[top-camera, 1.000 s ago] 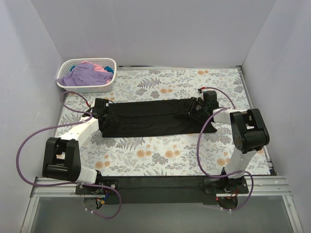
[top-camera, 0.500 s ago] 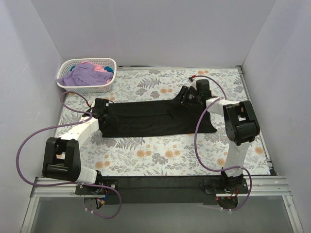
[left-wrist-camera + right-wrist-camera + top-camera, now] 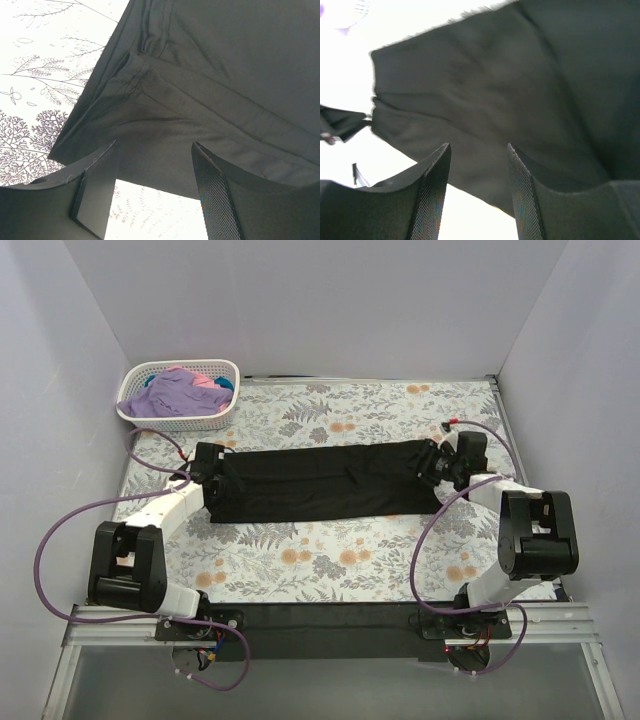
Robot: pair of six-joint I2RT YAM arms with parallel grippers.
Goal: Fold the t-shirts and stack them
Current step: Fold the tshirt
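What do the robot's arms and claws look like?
The left arm and right arm are white tubes with chunky black joints. A long purple cable loops along each one. The left claw and right claw are black, with two flat fingers covered in tiny mesh bumps.

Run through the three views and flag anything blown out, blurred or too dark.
Top external: even light and sharp, but the black t-shirt is a nearly detailless dark strip. Left wrist: crisp, seams and weave readable, the table print bright yet legible. Right wrist: soft and smeared, the table washed out to pure white, shirt folds barely visible.
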